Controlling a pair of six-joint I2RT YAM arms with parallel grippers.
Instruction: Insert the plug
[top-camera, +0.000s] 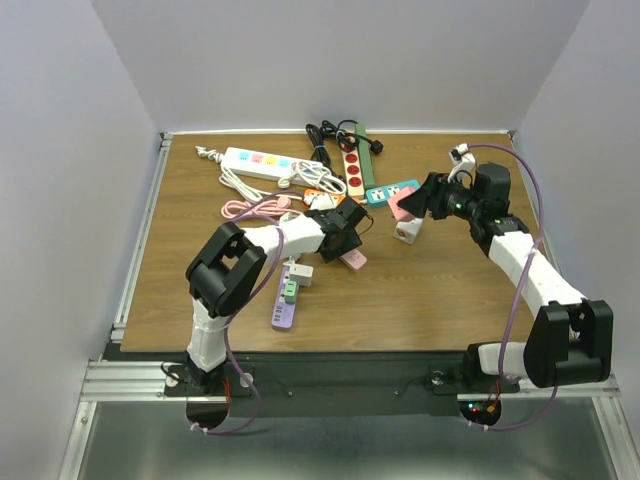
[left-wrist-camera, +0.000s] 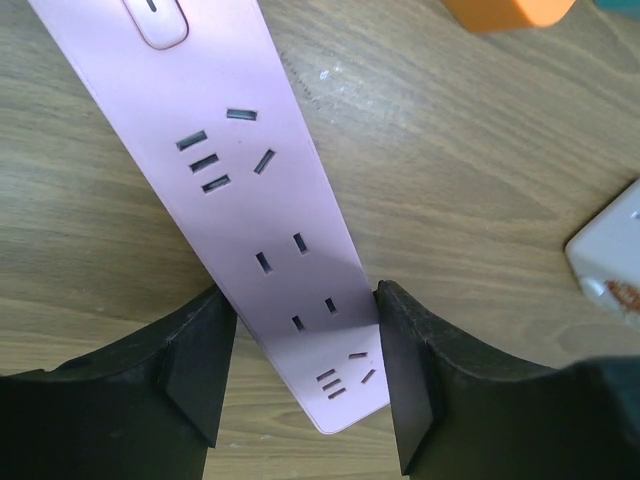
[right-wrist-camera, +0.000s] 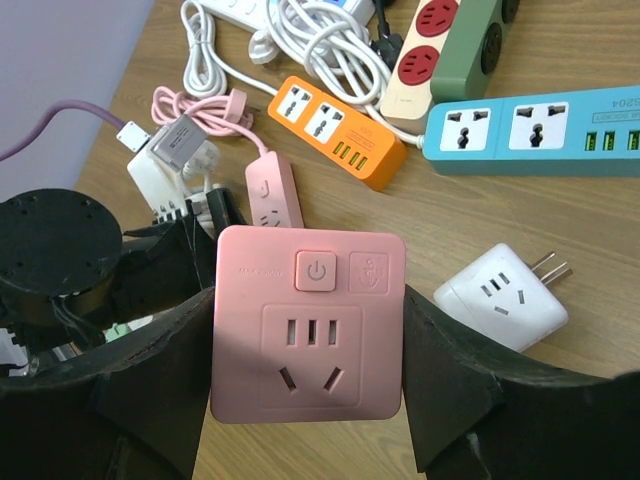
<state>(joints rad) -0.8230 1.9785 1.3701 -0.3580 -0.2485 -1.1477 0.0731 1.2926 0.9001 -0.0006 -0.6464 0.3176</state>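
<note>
Pale walls close off the wooden counter (top-camera: 440, 290) on three sides, with a metal rail along its left edge. The left arm folds sharply at the elbow and reaches toward the middle, where the left gripper (left-wrist-camera: 300, 330) points down at the counter; its fingers (left-wrist-camera: 200, 370) press both long edges of the pink power strip (left-wrist-camera: 260, 200) near its end, which lies flat on the wood. The right arm stretches up the right side and bends inward, the right gripper (top-camera: 412, 200) facing the left one. Its fingers (right-wrist-camera: 450, 390) are clamped on the sides of the pink square adapter (right-wrist-camera: 310, 260), held off the counter, socket face toward the wrist camera. A white adapter (right-wrist-camera: 505, 295) with bare prongs lies just beside it. An orange strip (right-wrist-camera: 340, 130), a teal strip (right-wrist-camera: 540, 125) and coiled white cords crowd the far middle, and a purple strip (top-camera: 283, 310) lies near the left arm. Bare wood shows along the near right and the far-right corner.
</note>
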